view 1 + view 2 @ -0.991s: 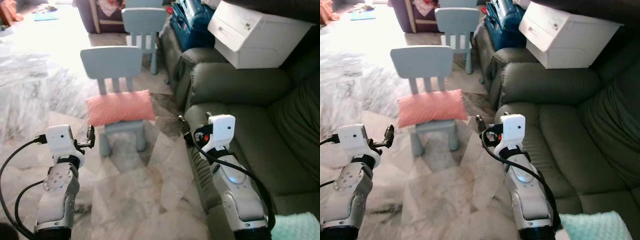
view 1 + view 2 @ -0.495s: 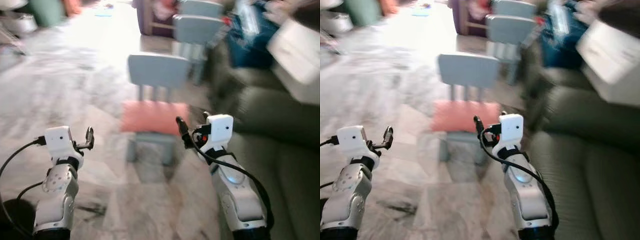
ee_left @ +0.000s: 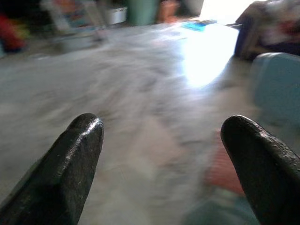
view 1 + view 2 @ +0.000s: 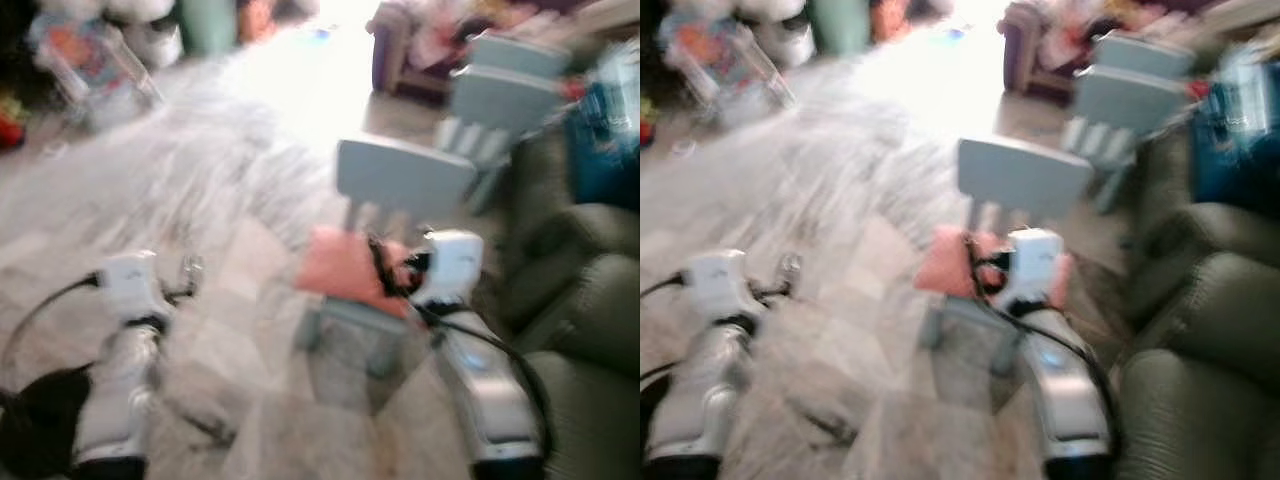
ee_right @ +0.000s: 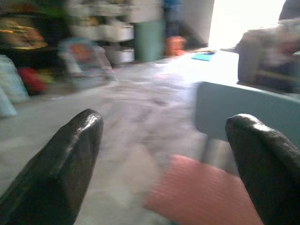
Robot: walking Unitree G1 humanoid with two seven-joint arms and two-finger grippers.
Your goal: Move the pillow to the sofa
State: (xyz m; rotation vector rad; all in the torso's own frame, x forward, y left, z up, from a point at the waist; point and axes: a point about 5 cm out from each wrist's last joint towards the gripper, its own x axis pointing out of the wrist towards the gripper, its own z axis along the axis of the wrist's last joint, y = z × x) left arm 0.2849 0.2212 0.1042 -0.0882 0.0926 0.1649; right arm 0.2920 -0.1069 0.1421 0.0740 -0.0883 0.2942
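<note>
Fingers of both the left gripper and right gripper spread apart, near a seemingly ribbed pink pillow on the chair.

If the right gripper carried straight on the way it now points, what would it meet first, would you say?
Most likely nothing close by: the open right gripper points over the pink pillow and to the left of the light blue chair's back, towards the far floor. The pictures are blurred, so depth is uncertain.
</note>
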